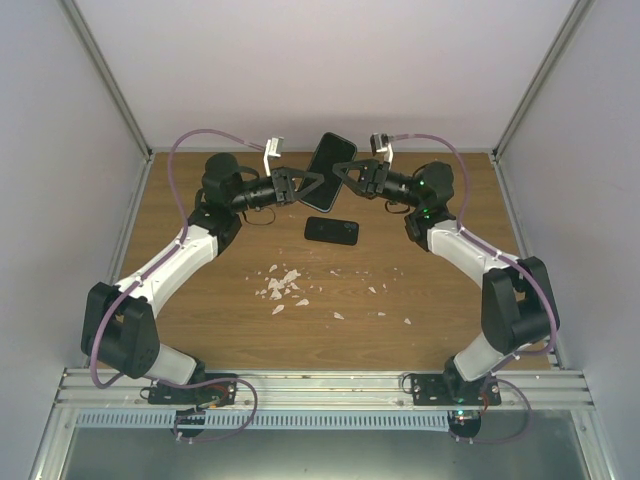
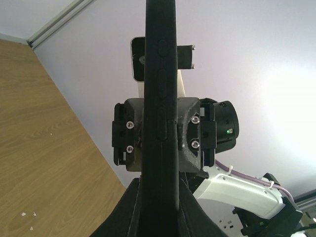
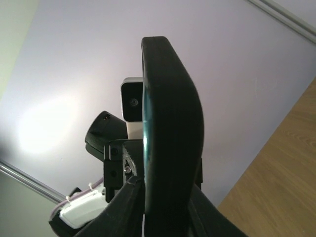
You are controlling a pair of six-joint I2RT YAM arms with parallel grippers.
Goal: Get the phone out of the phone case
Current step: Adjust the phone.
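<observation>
A black phone in its black phone case [image 1: 330, 155] hangs tilted in the air over the back of the table, held by my left gripper. My left gripper [image 1: 314, 184] is shut on its left edge. In the left wrist view the case's edge with its side buttons [image 2: 160, 98] runs straight up between my left gripper's [image 2: 159, 200] fingers. My right gripper [image 1: 343, 170] is closing on the opposite edge. In the right wrist view the case's bulging back and a sliver of the glass front [image 3: 170, 123] sit between my right gripper's [image 3: 165, 197] fingers.
A second flat black phone-shaped slab [image 1: 331, 230] lies on the wooden table just below the held one; I cannot tell whether it is a phone or a case. White scraps [image 1: 285, 285] are scattered near the table's middle. Walls enclose the back and sides.
</observation>
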